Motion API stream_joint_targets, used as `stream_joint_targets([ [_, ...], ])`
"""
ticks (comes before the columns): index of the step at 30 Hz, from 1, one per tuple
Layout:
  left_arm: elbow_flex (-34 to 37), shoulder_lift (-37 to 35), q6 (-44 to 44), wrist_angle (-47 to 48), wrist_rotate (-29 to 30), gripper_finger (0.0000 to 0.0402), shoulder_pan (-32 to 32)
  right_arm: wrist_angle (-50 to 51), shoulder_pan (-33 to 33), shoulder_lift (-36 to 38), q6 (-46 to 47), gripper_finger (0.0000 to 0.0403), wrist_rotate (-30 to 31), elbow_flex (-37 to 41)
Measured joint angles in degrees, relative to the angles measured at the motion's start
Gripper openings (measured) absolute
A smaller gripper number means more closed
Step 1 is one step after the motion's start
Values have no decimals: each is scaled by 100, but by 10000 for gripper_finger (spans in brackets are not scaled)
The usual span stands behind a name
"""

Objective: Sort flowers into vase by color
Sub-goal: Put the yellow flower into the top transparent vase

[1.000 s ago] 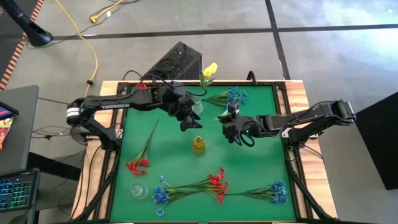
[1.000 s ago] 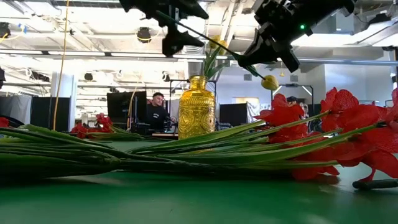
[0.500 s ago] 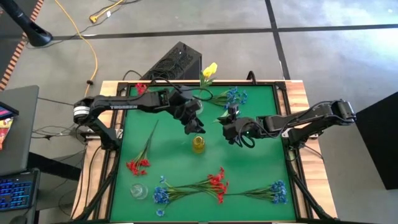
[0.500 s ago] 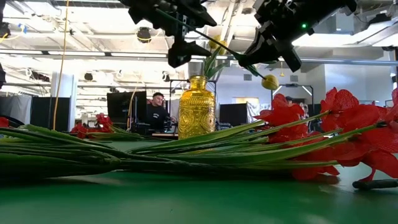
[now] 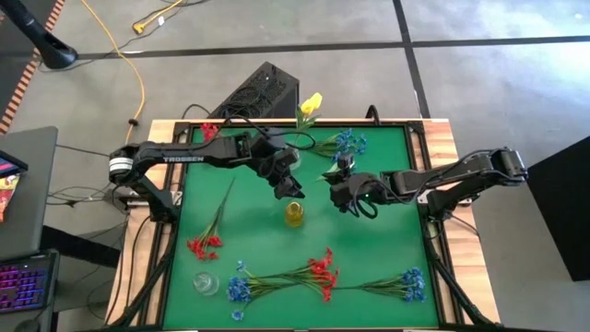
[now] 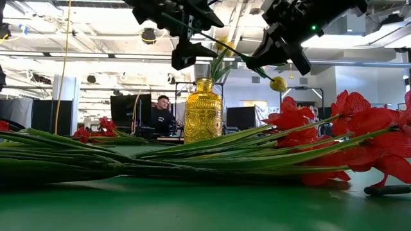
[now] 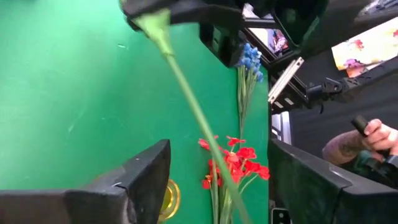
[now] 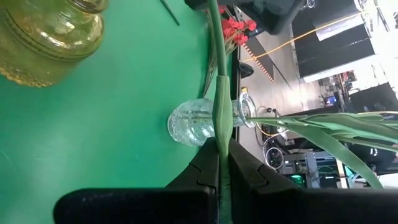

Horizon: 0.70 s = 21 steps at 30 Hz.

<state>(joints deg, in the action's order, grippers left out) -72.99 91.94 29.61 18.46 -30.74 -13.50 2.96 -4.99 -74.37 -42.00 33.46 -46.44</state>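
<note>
Since a second ago the left claw [image 5: 289, 187] has slid toward the yellow vase [image 5: 294, 215], fingers spread, empty. The low and right wrist views show the right claw [image 8: 219, 163] pinching a green flower stem [image 8: 219, 93], at 2 o'clock from the vase above the desk [image 5: 387, 240].

I see a yellow tulip [image 5: 312, 103] standing in a clear glass vase [image 5: 293, 159] at the far edge of the green surface [image 5: 387, 240]. A second yellow-headed stem [image 6: 278, 84] hangs in the air, pinched in my right tool [image 5: 345, 192], its stem slanting over the amber vase [image 5: 294, 214] at the middle. Blue sprays [image 5: 348, 143] lie near the far edge. A red spray [image 5: 205, 244] lies at the left. Near me, blue [image 5: 240, 290], red [image 5: 322, 271] and blue [image 5: 410, 282] sprays lie flat in a row.
</note>
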Motion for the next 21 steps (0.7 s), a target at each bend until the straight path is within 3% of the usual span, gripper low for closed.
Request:
stream_joint_targets([
  [12,-2,0,129,-14,-3,170,5,-19,142,0,-465,39,107,0],
  [21,-2,0,163,-37,148,132,2,-229,140,0,-613,39,113,0],
])
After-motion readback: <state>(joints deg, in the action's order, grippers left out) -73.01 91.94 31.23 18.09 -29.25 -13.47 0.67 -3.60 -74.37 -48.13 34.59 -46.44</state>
